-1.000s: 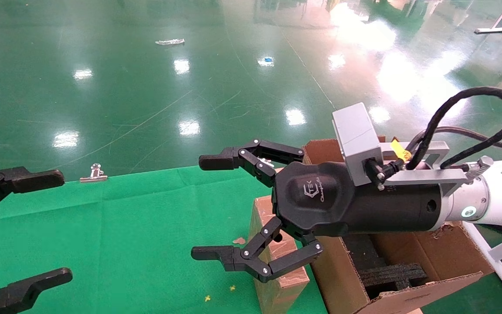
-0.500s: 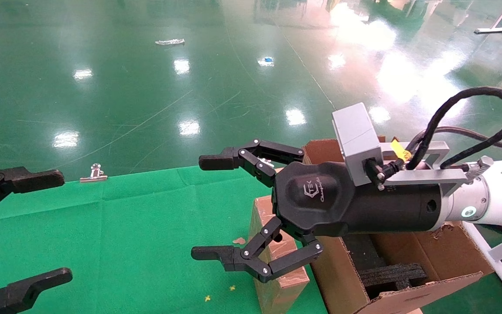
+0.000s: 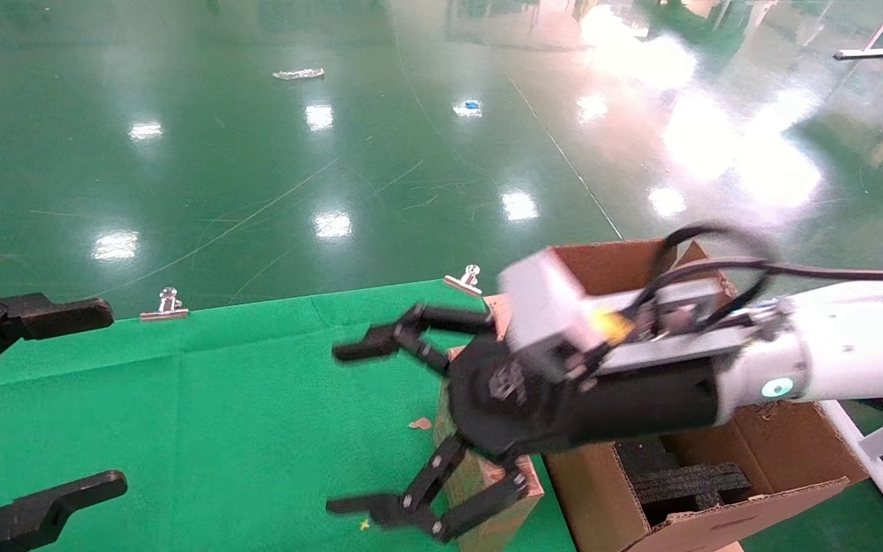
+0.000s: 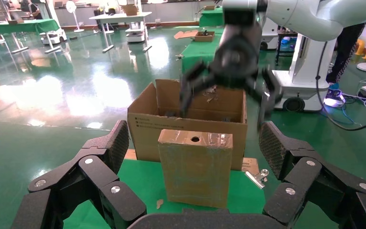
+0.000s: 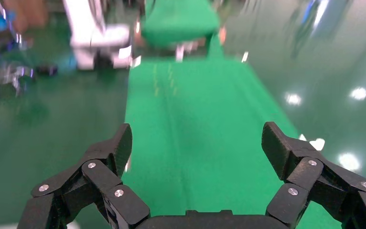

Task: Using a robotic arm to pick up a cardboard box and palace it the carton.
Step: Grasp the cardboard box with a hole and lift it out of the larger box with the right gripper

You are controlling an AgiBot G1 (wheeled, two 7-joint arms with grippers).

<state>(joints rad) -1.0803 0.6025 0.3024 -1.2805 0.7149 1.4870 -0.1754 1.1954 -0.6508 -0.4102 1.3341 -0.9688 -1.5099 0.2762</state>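
Note:
The small taped cardboard box (image 3: pixel 487 491) stands upright on the green cloth, against the near left side of the big carton (image 3: pixel 756 452). In the left wrist view the box (image 4: pixel 195 167) faces me with a round hole in its top, the carton (image 4: pixel 143 138) behind it. My right gripper (image 3: pixel 346 428), on the white arm, is open and empty; it hangs just above and left of the box, its fingers pointing left, past the box and over the cloth. It also shows in the left wrist view (image 4: pixel 226 107) and its own view (image 5: pixel 198 143). My left gripper (image 3: pixel 104 397) is open and empty at the table's left (image 4: pixel 194 136).
Black foam blocks (image 3: pixel 687 483) lie inside the carton. Binder clips (image 3: pixel 165 307) (image 3: pixel 466 280) pin the green cloth (image 3: pixel 219 414) at the table's far edge. A cardboard scrap (image 3: pixel 420 422) lies beside the box. A white frame (image 3: pixel 882 460) stands at the right.
My right arm has swung down and leftwards, bringing its open gripper lower above the small box. The left gripper and the box have not moved.

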